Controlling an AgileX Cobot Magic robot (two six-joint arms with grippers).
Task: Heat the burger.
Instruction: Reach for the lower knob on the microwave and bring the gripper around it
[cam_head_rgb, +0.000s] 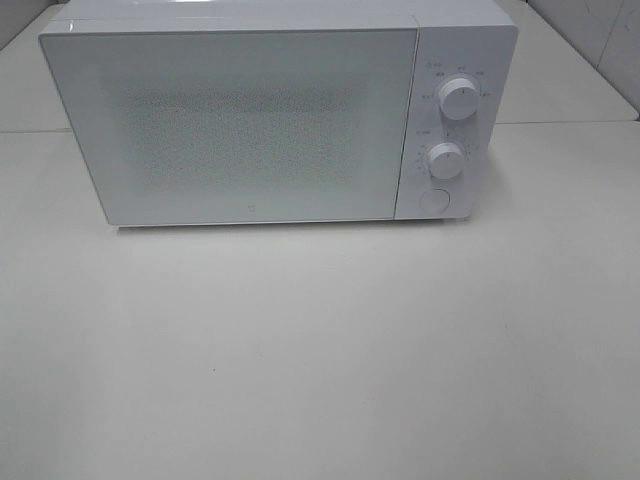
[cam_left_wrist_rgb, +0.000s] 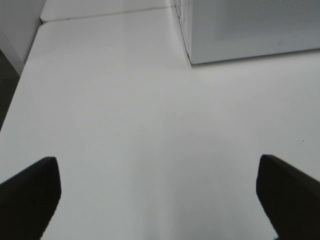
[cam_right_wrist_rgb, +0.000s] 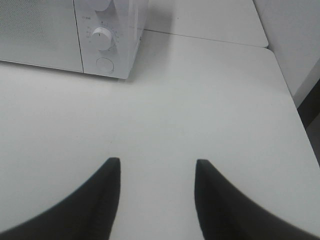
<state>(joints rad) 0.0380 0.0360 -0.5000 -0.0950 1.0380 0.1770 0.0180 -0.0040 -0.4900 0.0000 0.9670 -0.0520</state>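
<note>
A white microwave (cam_head_rgb: 270, 110) stands at the back of the table with its door shut. It has two round knobs (cam_head_rgb: 458, 97) and a round button on its right panel. The burger is out of view in every frame. No gripper shows in the exterior high view. In the left wrist view my left gripper (cam_left_wrist_rgb: 159, 192) is open and empty over bare table, with the microwave's corner (cam_left_wrist_rgb: 240, 30) ahead. In the right wrist view my right gripper (cam_right_wrist_rgb: 156, 192) is open and empty, with the microwave's knob panel (cam_right_wrist_rgb: 103, 40) ahead.
The white table (cam_head_rgb: 320, 360) stretches in front of the microwave. A seam runs behind the microwave to a second table top (cam_right_wrist_rgb: 210, 20). The table's edges show in both wrist views, with a dark gap (cam_right_wrist_rgb: 312, 115) beyond.
</note>
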